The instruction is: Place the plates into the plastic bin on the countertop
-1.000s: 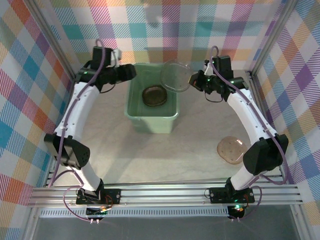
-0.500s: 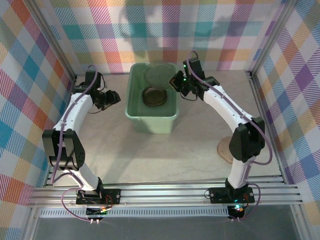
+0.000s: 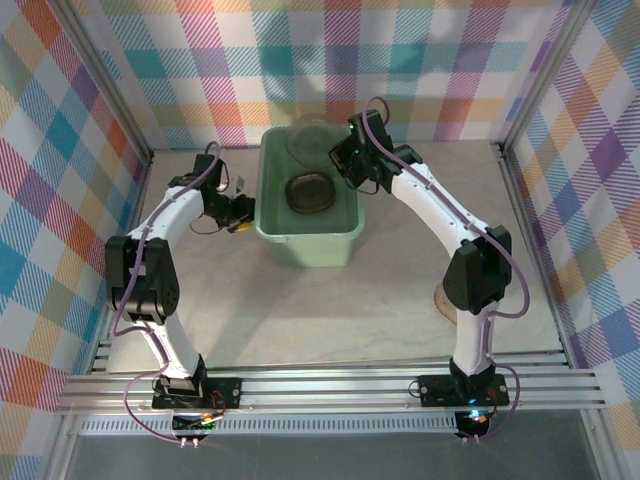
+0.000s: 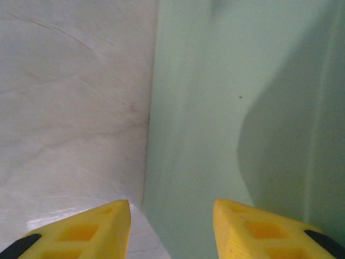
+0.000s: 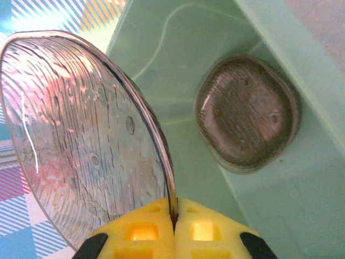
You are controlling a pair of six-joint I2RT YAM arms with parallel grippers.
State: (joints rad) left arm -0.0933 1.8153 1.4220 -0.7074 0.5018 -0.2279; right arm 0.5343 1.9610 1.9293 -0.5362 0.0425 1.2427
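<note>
Our right claw point(image 5: 173, 226) is clamped on the rim of a smoky plate point(image 5: 91, 135), which stands out ahead of it at a tilt, over the plastic bin point(image 5: 178, 32). The stack of plates point(image 5: 247, 113) on the bin floor lies beyond the claw, to its right in the wrist view, so we judge the plate must tip flat that way. Our left claw point(image 4: 171, 216), jaws apart and empty, faces the bin's outer wall, low over the table point(image 4: 70, 108).
</note>
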